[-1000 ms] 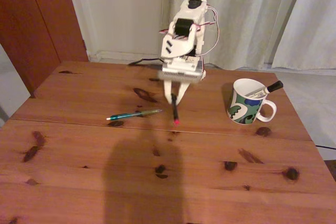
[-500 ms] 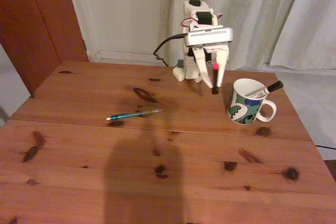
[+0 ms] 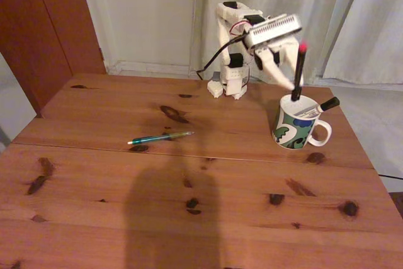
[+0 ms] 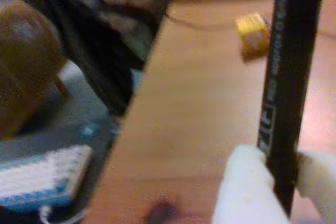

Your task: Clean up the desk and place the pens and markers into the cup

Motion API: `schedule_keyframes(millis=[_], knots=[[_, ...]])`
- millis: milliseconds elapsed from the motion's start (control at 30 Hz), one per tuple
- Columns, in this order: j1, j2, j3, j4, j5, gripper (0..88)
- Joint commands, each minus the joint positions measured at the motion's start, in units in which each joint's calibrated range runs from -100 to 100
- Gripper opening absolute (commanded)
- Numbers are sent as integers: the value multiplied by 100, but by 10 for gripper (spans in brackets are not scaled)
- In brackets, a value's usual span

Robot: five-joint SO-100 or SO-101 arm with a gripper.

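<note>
My gripper (image 3: pixel 291 81) is shut on the black pen with a red tip (image 3: pixel 298 70), held nearly upright with the red tip on top. Its lower end sits just over the mouth of the cup (image 3: pixel 295 128), at the right of the desk (image 3: pixel 220 206). A white marker (image 3: pixel 320 106) leans inside the cup, its black end poking over the rim. The teal-green pen (image 3: pixel 161 137) lies flat on the desk to the left. In the wrist view, the black pen (image 4: pixel 289 77) is pinched between the white fingertips (image 4: pixel 244 187) of my gripper (image 4: pixel 281 182), with the desk (image 4: pixel 199 108) blurred behind.
The arm's white base (image 3: pixel 230 83) stands at the desk's far edge before pale curtains. A dark cable (image 3: pixel 211 64) runs off behind it. A brown door (image 3: pixel 50 23) is at the far left. A small yellow block (image 4: pixel 252 32) shows blurred in the wrist view.
My gripper has carried the black pen from low over the desk's middle up and to the right, above the cup. The pen has flipped, so its red tip now points upward.
</note>
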State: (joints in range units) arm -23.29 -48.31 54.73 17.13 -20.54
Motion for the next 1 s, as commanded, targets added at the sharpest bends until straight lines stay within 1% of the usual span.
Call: schedule_keyframes(millis=[0,300,500,600,833,967], knots=[[-176,-552,171,-143,-26,7],[-257,-949,1037,-229,-26,7],[-426,-966,992,-229,-84,7],[-571,-966,1010,-160,79,7],[-530,-916,1091,-117,681,8],[-498,-966,1091,339,1011,8]])
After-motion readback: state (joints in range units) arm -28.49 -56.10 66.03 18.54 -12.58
